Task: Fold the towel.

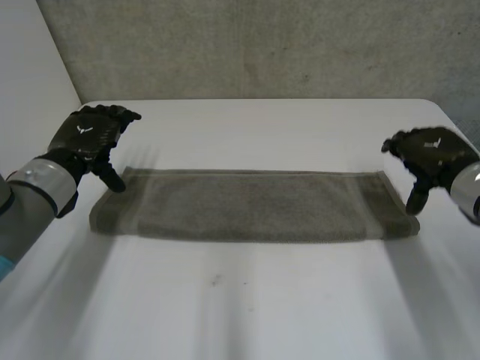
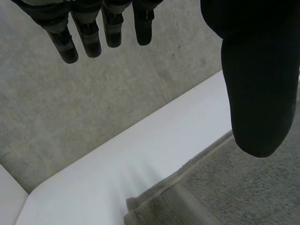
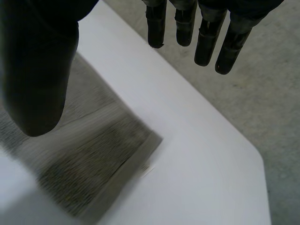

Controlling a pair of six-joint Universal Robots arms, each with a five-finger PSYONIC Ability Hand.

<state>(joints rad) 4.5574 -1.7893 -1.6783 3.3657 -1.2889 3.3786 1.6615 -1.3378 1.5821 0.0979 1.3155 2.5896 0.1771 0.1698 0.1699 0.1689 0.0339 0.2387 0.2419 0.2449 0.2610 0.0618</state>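
Flanking the towel (image 1: 251,205) with two empty hands

Towel lies flat mid-worktop (image 1: 247,300), long axis 9 to 3 o'clock; left hand (image 1: 88,139) by its 9 o'clock end, right hand (image 1: 431,154) by its 3 o'clock end, equally near; both spread, fingers straight, holding nothing; thumb contact unclear

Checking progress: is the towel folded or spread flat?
Folded: the towel lies as a long strip, layers stacked at its end beside the right hand.

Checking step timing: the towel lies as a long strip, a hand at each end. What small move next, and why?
Probably lower both hands and pinch the short ends of the towel: the left hand and right hand are open at opposite ends of the flat strip, gripping nothing.
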